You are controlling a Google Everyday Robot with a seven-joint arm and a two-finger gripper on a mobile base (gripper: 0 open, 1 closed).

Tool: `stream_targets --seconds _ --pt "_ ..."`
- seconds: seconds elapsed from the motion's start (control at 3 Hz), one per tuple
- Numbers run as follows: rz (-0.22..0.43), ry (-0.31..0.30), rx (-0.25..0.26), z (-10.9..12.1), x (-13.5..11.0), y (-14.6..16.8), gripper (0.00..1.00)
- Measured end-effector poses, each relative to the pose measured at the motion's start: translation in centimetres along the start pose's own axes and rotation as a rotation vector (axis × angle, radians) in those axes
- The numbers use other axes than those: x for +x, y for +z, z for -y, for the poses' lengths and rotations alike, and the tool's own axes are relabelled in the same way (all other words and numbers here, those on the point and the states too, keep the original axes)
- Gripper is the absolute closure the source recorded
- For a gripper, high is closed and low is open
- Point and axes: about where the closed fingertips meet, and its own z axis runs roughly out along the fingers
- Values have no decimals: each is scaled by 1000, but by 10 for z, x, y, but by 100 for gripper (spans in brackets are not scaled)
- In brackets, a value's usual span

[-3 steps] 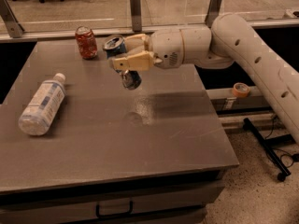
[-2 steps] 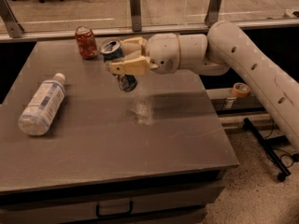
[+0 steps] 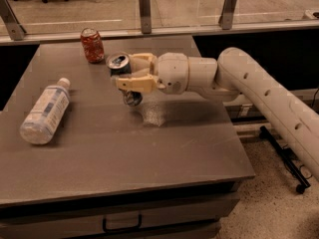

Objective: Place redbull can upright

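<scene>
My gripper (image 3: pixel 130 72) reaches in from the right over the middle of the grey table (image 3: pixel 124 148) and is opening around the redbull can (image 3: pixel 124 77). The can is blue and silver, roughly upright and slightly tilted. Its silver top points up toward the back and its bottom end hangs a little above the tabletop. The cream fingers (image 3: pixel 134 82) cross the can's middle and hide most of its body.
A shorter red-orange can (image 3: pixel 92 45) stands upright at the back of the table, just left of the gripper. A clear plastic bottle (image 3: pixel 46 111) lies on its side at the left. A glass barrier runs behind the table. The table's right edge drops to the floor.
The gripper has moved slightly down with the can in it. The red-orange can and the bottle have not moved.
</scene>
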Motion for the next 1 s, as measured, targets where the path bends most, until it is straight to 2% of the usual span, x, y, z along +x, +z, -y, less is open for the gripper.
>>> stream_targets --seconds 0.67,1.0 --pt "9 27 28 -2 22 0 37" --pt "7 26 35 -2 24 -2 13"
